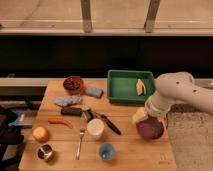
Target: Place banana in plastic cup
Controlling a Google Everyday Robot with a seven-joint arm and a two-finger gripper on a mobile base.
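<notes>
Nearest me, by the worktop's (150, 156) front edge, the plastic cup (106, 151) stands upright, light blue with its darker inside showing. A metal cup (45, 152) stands well off to one side, and the taller white cup (95, 128) is just behind. My arm bends in from the right, with my hand (149, 122) pointing down over a round purple thing (151, 131), spread wide and gripping nothing. Farthest, the banana (140, 86), short and pale, lies in the green tray (120, 86).
</notes>
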